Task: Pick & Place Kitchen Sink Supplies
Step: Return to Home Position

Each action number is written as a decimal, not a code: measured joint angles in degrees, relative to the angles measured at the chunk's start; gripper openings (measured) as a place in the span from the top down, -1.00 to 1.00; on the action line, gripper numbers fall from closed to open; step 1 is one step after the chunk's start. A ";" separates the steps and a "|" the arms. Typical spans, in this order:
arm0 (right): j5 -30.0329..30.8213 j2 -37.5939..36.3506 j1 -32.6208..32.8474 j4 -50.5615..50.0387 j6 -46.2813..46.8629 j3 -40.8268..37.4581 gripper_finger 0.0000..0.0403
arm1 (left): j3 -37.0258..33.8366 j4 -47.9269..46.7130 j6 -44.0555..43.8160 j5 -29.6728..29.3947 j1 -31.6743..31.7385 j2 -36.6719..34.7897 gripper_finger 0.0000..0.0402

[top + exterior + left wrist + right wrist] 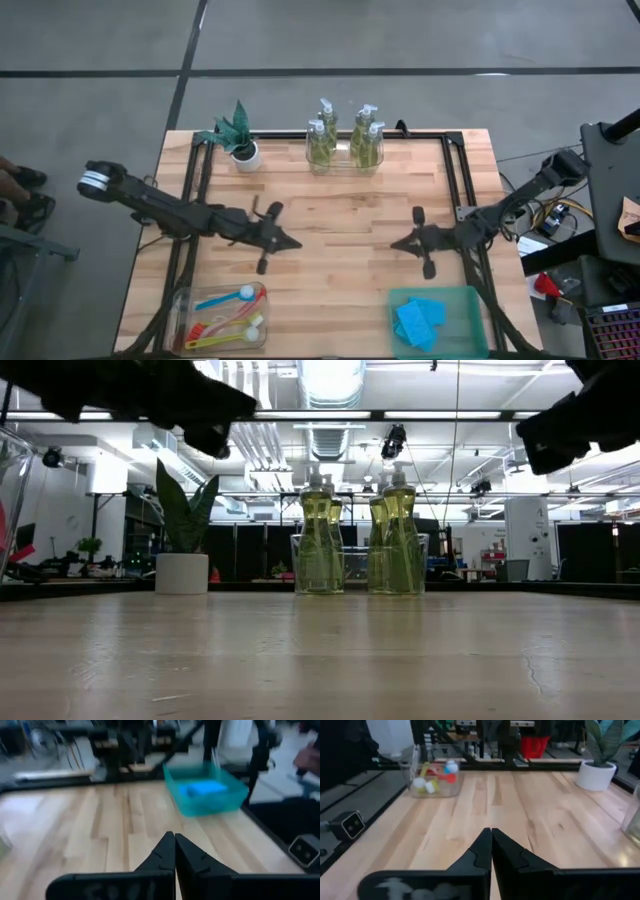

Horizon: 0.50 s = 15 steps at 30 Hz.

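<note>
Sponges [418, 320] lay in the green bin [462, 300], so my right gripper [395, 244] near it and left gripper [296, 243] farther off hung closed, empty.

Four small clear pump bottles [345, 140] of yellow-green soap stood upright and packed close together in a clear tub [312, 165] at the table's [340, 225] twelve o'clock edge, their white pump heads rising above its rim. At about five o'clock, bright blue rectangular sponges [418, 317] lay flat and overlapping in a green bin [470, 298], too heaped to count. At about seven o'clock, thin long-handled dish brushes [225, 318] lay on their sides, crossing one another, in a transparent bin [181, 300]. One had a blue handle, one red and one yellow, with white heads toward three o'clock.
</note>
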 joint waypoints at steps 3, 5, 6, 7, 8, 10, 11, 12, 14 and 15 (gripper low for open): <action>-2.13 -0.18 -2.51 0.59 -2.04 -0.29 0.96 | -5.31 5.99 0.29 -1.00 0.00 -4.28 1.00; -2.78 -0.85 -3.23 0.48 -3.65 -0.41 0.96 | -8.95 7.50 0.31 -1.42 0.00 -7.79 1.00; -3.10 -1.48 -3.46 0.59 -4.39 -0.46 0.96 | -10.39 7.52 0.03 -2.34 -0.02 -9.54 1.00; -3.45 -2.30 -3.72 0.58 -5.06 -0.76 0.96 | -11.85 7.56 -0.61 -3.41 -0.06 -11.28 1.00; -3.43 -3.09 -3.99 0.58 -5.19 -1.08 0.96 | -13.28 7.54 -1.44 -3.77 -0.04 -13.05 1.00; -3.33 -5.13 -4.29 0.37 -5.75 -2.10 0.96 | -15.76 7.42 -1.83 -4.10 0.00 -16.42 1.00; -3.28 -6.44 -4.28 0.08 -6.00 -2.79 0.96 | -16.86 7.48 -1.93 -4.10 -0.01 -18.10 1.00; -3.29 -7.88 -4.34 0.06 -6.45 -3.50 0.96 | -17.92 7.44 -1.97 -4.12 -0.01 -19.86 1.00; -3.33 -11.12 -4.87 -0.05 -6.83 -5.23 0.96 | -19.69 7.55 -1.97 -4.18 -0.02 -22.99 1.00; -3.32 -12.92 -5.29 -0.35 -6.84 -6.05 0.96 | -20.49 7.52 -1.96 -4.20 -0.02 -24.57 1.00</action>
